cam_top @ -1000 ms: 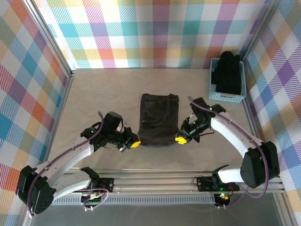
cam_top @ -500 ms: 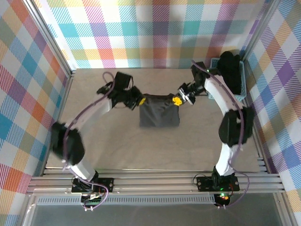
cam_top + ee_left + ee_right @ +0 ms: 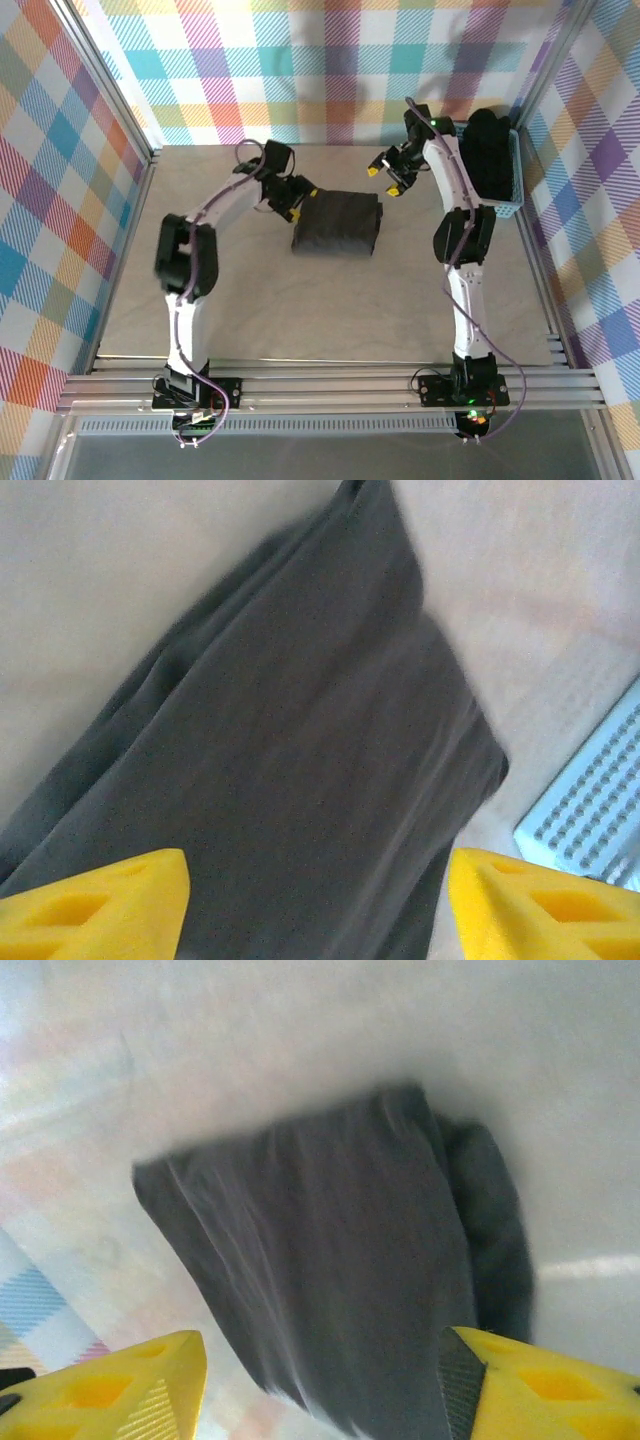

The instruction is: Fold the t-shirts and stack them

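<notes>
- Tabletop (image 3: 240, 290): one folded t-shirt (image 3: 337, 222) laid flat, well left of basket (image 3: 512, 207).
- Black t-shirt pile (image 3: 488, 150) heaped in basket.
- Left claw (image 3: 303, 203): fingers apart, nothing held, at shirt edge farthest from basket.
- Right claw (image 3: 383, 178): apart, empty, between shirt and basket.
- Fold judged done. For stacking, all layers to be pinched together and both sides lifted evenly.

Right wrist view blurs the folded t-shirt (image 3: 330, 1260); left wrist view crops the basket (image 3: 590, 810)
</notes>
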### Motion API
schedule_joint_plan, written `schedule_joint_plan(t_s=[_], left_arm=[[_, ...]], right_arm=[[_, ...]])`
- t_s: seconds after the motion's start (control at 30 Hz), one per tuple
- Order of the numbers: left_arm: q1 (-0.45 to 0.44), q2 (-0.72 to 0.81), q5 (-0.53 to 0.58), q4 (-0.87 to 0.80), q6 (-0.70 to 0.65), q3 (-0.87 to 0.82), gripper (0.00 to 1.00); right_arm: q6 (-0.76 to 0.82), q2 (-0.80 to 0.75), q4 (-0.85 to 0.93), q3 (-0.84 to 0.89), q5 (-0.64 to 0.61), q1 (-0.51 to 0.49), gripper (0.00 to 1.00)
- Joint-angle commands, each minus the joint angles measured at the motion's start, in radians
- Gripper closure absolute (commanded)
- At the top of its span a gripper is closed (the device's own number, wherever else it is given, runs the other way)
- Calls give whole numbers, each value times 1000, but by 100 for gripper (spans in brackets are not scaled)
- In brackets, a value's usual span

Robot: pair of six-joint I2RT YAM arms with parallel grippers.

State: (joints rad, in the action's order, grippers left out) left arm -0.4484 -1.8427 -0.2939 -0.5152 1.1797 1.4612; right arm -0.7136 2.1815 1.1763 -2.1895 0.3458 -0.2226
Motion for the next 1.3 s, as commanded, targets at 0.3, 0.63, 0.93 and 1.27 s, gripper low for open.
schedule_joint_plan(t_s=[0.3,0.63,0.93,1.27], left_arm=[[-361,24,349,673,624,-377,17],[-439,-111,589,797,647,-334,18],[-434,-309,605,826,684,-169,33],[-300,-323,636,844,661,-205,100]], right_arm=[[-72,-883,-978,1197,168,-25,36],[-41,-1024,-953,1355,239,-6,35],[-6,-1041,-897,1353,269,3,36],[-5,-1024,-868,1336,279,23,35]])
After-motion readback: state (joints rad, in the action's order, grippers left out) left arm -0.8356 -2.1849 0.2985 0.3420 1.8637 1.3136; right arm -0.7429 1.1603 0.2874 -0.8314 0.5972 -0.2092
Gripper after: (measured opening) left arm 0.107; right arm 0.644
